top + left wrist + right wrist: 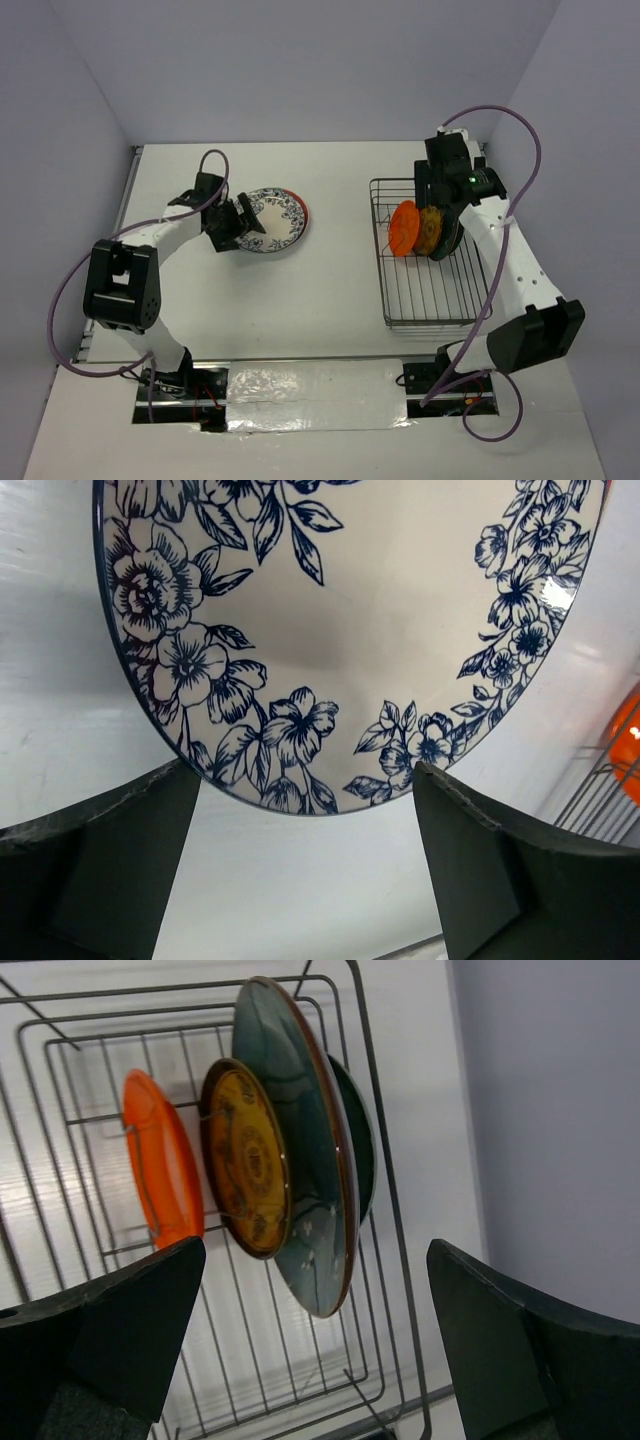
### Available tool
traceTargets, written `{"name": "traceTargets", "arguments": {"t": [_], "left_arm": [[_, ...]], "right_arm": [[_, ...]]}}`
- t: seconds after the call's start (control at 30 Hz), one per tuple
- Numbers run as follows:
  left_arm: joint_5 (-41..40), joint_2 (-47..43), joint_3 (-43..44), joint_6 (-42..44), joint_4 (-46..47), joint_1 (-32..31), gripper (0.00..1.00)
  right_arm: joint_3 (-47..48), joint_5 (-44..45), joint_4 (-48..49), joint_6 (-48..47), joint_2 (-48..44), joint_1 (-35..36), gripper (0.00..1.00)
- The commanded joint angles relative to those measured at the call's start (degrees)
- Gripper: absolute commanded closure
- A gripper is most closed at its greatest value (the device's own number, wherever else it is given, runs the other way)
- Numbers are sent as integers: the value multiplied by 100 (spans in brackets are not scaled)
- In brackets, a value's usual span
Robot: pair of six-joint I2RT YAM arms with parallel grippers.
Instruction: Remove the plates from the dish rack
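Observation:
A white floral blue-rimmed plate (275,220) lies on top of a red plate on the table, left of centre. My left gripper (238,226) is open and empty at its left rim; in the left wrist view the plate (360,630) lies just past the fingertips of the gripper (310,870). The grey wire dish rack (400,300) holds an orange plate (160,1175), a small yellow-brown patterned plate (245,1170), a large teal red-rimmed plate (305,1190) and a dark teal plate (358,1140), all upright. My right gripper (315,1350) is open and empty above them, over the rack's far end (440,190).
The rack's near half (430,290) is bare grid floor. Grey walls close the table at the back and both sides. A foil-covered strip (310,395) runs along the near edge between the arm bases. The orange plate also shows at the right edge of the left wrist view (625,740).

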Motion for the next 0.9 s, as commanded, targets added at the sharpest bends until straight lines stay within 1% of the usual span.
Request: {"name": "traceTargets", "arguments": {"t": [0.0,0.1,0.17,0.23,0.33,0.37,0.4,0.43,0.47,0.5,0.53,0.57,0.6,0.63,0.7,0.73,0.8,0.83,0.87], "left_arm": [[-466,193,680,466,-1056,-36,1],[-624,99,674,510,-1269,-80,0],[-608,-112,568,536,-1269,-80,0],[-634,-490,427,624,-1356,-89,1],[-529,-1184,208,843,-1409,-106,1],[-476,-1542,172,1044,-1444,-106,0],[-293,-1720,163,1168,-1488,-141,0],[-178,-2087,146,1291,-1480,-159,1],[-55,-2282,85,1553,-1462,-176,1],[59,-2458,58,1686,-1427,-211,0],[147,-2625,14,1792,-1392,-221,0],[192,-2914,-56,1976,-1392,-221,0],[131,-3021,-91,2047,-1409,-229,0],[-17,-3205,-196,2152,-1444,-229,0],[-159,-3329,-311,2180,-1427,-229,0],[-194,-3382,-381,2171,-1401,-229,1],[-133,-3427,-574,2180,-1287,-229,0],[-98,-3401,-679,2189,-1234,-229,0],[-80,-3383,-724,2189,-1225,-229,0]], "right_arm": [[181,414,-22,-174,268,-150,1],[191,440,-6,-130,724,-159,5],[191,694,-23,-113,857,-159,7],[208,958,-58,-43,1007,-176,8],[208,1020,-58,10,1130,-211,15],[191,1099,-93,37,1156,-211,26],[165,1108,-85,54,1165,-211,36],[147,1161,-59,72,1156,-211,51],[86,1170,-32,107,1104,-211,57],[42,1196,3,160,1069,-211,60],[-11,1240,38,178,1025,-194,65],[-98,1266,99,195,972,-185,68],[-151,1310,143,187,937,-159,70],[-248,1458,222,178,893,-132,76],[-284,1617,249,160,867,-45,84],[-301,1723,258,151,858,-10,94],[-266,1985,267,134,805,61,97],[-240,2074,284,134,787,122,100],[-240,2153,302,116,709,149,100]]}}
